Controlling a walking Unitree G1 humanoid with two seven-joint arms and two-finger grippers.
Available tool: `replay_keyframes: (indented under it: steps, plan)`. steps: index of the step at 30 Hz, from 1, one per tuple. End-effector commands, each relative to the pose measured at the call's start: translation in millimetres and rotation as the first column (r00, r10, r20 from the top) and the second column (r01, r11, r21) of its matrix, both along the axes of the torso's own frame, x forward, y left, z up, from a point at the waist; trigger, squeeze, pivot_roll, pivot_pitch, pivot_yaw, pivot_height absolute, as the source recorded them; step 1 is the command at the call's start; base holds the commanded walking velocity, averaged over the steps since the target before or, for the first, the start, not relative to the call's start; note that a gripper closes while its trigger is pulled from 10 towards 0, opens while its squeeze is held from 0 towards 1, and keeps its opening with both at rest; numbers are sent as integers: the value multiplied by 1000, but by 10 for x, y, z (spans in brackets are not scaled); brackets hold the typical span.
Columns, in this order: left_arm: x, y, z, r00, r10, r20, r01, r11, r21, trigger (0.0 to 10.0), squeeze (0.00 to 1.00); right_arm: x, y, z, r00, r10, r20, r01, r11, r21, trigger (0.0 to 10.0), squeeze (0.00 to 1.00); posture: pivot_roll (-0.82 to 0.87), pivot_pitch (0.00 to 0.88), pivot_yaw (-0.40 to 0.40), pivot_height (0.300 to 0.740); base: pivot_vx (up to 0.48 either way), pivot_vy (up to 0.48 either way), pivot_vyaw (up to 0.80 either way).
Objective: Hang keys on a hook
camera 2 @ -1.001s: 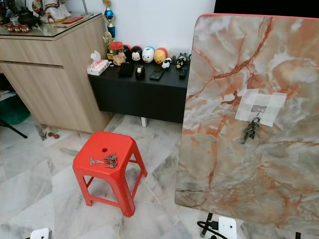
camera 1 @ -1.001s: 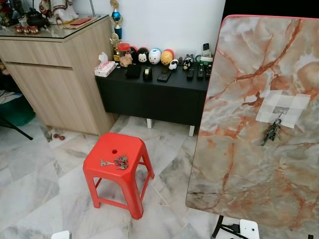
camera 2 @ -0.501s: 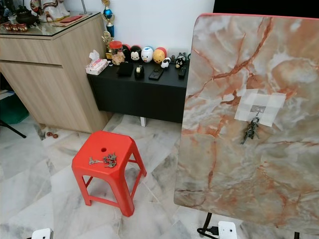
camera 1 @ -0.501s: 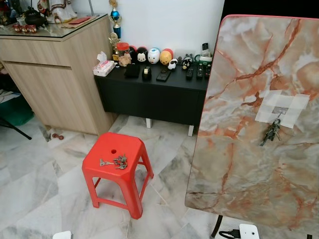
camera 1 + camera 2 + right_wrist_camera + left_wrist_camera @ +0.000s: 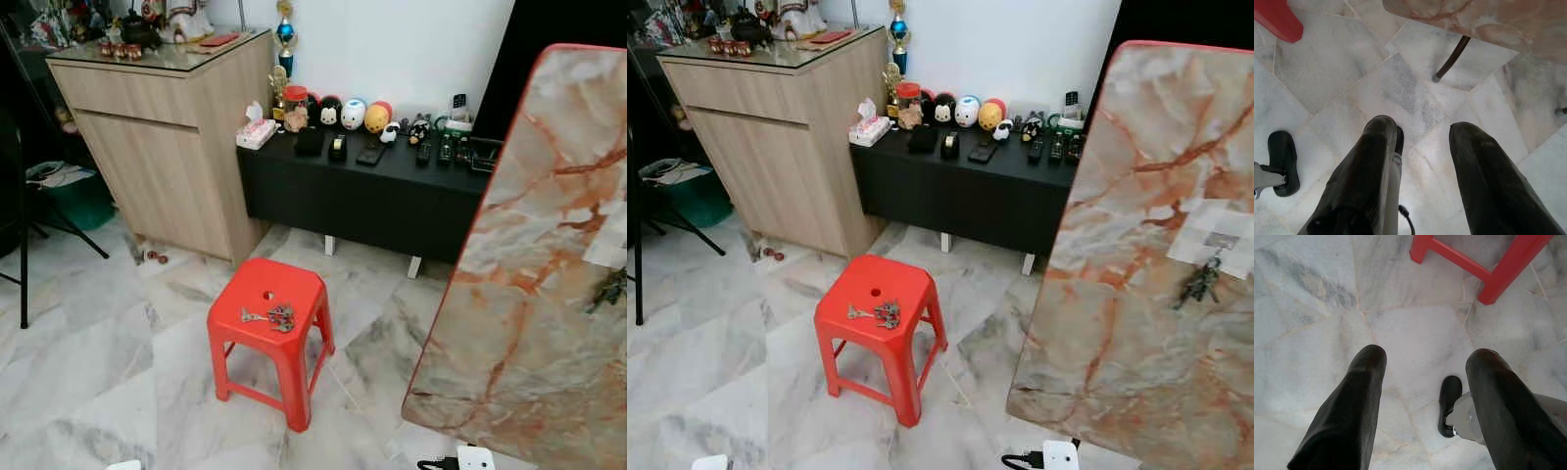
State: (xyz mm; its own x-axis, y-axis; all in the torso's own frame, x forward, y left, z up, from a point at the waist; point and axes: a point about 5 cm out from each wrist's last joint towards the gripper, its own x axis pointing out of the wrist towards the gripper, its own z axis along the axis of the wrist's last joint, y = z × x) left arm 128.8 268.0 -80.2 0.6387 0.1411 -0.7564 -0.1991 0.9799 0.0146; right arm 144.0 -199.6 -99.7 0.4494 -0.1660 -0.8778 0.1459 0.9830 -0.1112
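Observation:
A loose bunch of keys (image 5: 270, 316) lies on top of a red plastic stool (image 5: 299, 284) on the marble floor. To the right stands an upright marble-patterned board (image 5: 1136, 323). A white taped patch on it carries a hook (image 5: 1219, 241), and a dark bunch of keys (image 5: 1198, 284) hangs from that hook. Both arms hang low. My left gripper (image 5: 1427, 354) is open over bare floor tiles near the stool's legs. My right gripper (image 5: 1424, 125) is open above the floor near the board's foot. Neither holds anything.
A tall wooden cabinet (image 5: 167, 127) stands at the back left. Beside it, a low black sideboard (image 5: 362, 196) carries figurines and remotes. Black tripod legs (image 5: 24, 245) stand at the far left. The board's stand leg (image 5: 1452, 56) is on the floor.
The whole picture has shifted right, so the camera has turned left. The board is now partly cut off at the right edge. Stool, keys and board themselves have not moved.

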Motion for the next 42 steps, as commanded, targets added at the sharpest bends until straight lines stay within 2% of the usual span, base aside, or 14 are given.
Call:
replay_keyframes:
  steps: [1,8,15,20,22,30,42]
  plan:
    - [-38,15,-14,1000,-5,-25,5,1000,1,10000,0,52,-42,26,1000,-19,19,19,1000,-6,10000,0,175,0,-5,740,0,0,0]
    - [-49,31,-11,1000,-8,-28,8,1000,4,10000,0,73,-82,42,999,-28,31,28,1000,-5,10000,0,178,0,-1,740,0,42,0]
    - [-47,42,-6,1000,-9,-26,9,1000,1,10000,0,-41,-247,34,998,-59,23,60,998,-16,10000,0,174,0,3,740,0,297,0]
    - [-43,43,-4,1000,-6,-24,6,1000,1,10000,0,-26,-217,33,998,-56,23,57,998,-12,10000,0,176,0,2,740,0,319,0]
    - [-36,43,-1,1000,-4,-19,4,1000,-2,10000,0,1,-181,35,995,-88,40,88,996,14,10000,0,180,0,4,740,0,356,0]
    - [-27,50,4,1000,-5,-18,5,1000,1,10000,0,65,-102,43,996,-70,46,69,997,20,10000,0,178,0,5,740,0,370,0]
    - [2,49,14,1000,-5,-10,5,1000,3,10000,0,100,-96,54,996,-79,47,77,997,29,10000,0,189,0,2,740,0,373,0]
